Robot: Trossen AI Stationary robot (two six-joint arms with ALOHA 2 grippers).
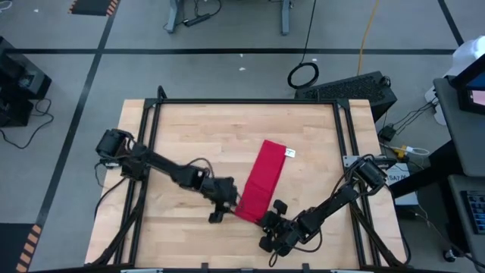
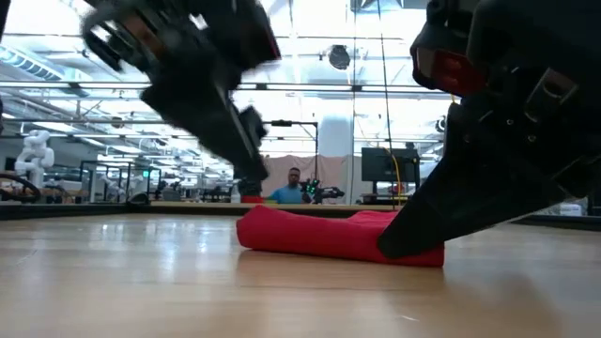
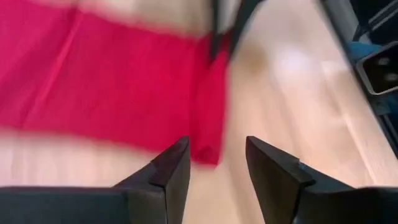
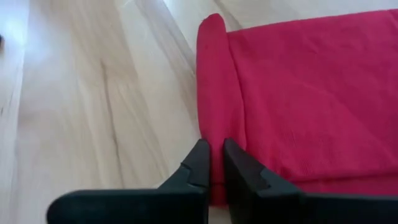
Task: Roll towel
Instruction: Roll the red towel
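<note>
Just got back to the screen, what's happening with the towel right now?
The red towel lies folded into a long strip on the wooden table, with a first small roll started at its near end. The right claw is pinched shut on that rolled edge. The left claw sits open at the same end's other corner, with nothing between its fingers. The rest of the strip is flat, so the rolling has barely begun.

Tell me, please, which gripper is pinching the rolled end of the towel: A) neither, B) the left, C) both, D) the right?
D: the right gripper is closed on the rolled end of the towel, while the left gripper stands open beside the towel's edge with nothing between its fingers.
</note>
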